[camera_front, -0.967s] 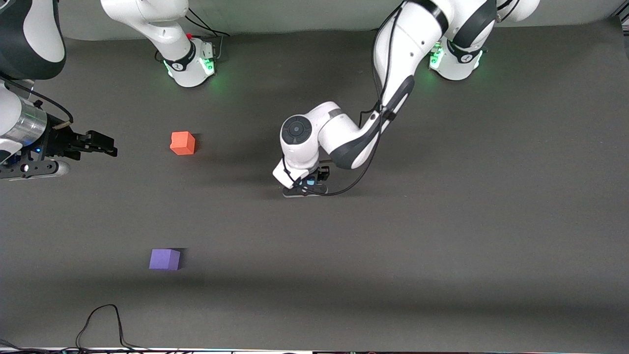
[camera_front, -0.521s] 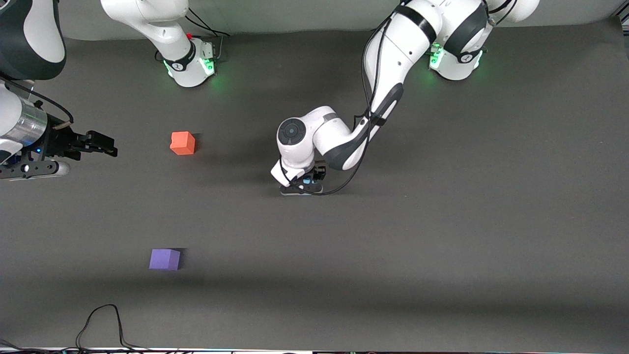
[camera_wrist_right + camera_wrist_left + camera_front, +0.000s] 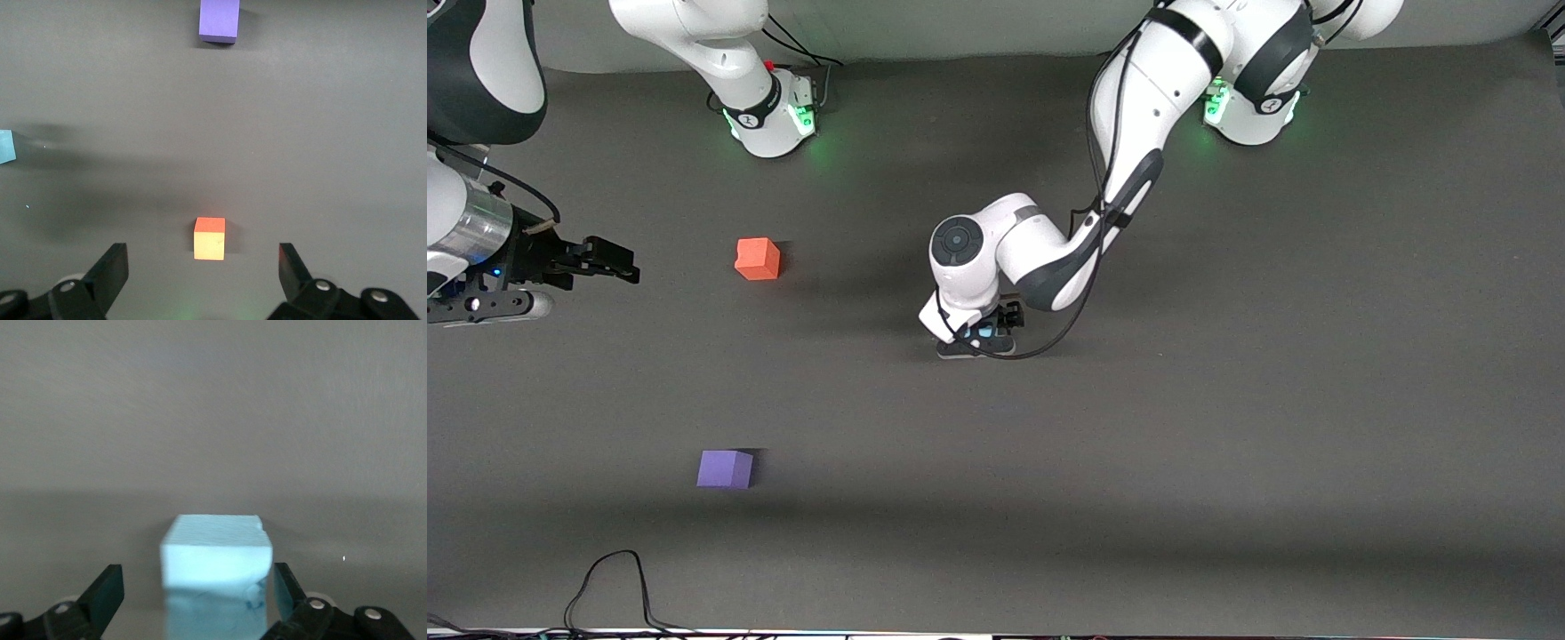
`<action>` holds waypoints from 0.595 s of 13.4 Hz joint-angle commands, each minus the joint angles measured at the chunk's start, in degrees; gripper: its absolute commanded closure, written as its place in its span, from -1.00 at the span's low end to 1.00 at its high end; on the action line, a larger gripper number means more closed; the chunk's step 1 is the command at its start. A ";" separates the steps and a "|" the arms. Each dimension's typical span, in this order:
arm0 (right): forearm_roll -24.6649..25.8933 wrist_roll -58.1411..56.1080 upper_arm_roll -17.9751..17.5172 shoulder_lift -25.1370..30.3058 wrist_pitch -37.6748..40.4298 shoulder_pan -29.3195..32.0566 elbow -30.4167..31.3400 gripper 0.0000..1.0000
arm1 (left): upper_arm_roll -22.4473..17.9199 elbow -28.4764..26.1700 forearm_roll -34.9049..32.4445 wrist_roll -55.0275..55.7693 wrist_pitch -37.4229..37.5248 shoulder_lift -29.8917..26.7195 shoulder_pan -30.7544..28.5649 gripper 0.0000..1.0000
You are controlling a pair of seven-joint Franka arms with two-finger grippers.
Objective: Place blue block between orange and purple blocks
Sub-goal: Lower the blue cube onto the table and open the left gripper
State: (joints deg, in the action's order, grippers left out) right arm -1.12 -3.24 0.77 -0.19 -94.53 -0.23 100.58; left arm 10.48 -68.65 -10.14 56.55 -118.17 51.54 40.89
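Note:
The blue block (image 3: 985, 332) sits on the dark table mat near the middle, and it shows in the lower middle of the left wrist view (image 3: 217, 577). My left gripper (image 3: 987, 336) is low around it and open (image 3: 195, 590): one finger is close against a side, the other stands apart. The orange block (image 3: 758, 259) lies toward the right arm's end, and the purple block (image 3: 725, 468) lies nearer to the front camera than the orange one. My right gripper (image 3: 630, 264) waits open and empty high above the table. The right wrist view also shows the purple block (image 3: 219, 20).
The two arm bases (image 3: 769, 116) (image 3: 1249, 111) stand along the table's edge farthest from the front camera. A black cable (image 3: 614, 578) loops on the mat at the edge nearest to the front camera. The mat (image 3: 1227, 400) is bare toward the left arm's end.
My left arm's wrist shifted slightly over the blue block. The blocks and the right arm have not moved.

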 commanded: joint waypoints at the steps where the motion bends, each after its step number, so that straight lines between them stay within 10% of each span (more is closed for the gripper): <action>1: 0.07 -1.07 0.37 0.37 -0.74 -0.56 0.41 -1.00 | 2.18 0.36 5.11 -5.63 8.55 -8.18 -6.67 -1.00; 8: -3.27 10.56 -0.33 0.90 -0.30 -9.40 -0.29 -1.00 | 1.48 -8.40 14.27 -26.37 20.34 -26.02 -30.49 -1.00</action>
State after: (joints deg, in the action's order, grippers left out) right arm -3.45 -0.29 0.24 -0.11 -94.54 -4.12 100.45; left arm 11.25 -69.89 3.13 34.66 -98.69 31.29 15.17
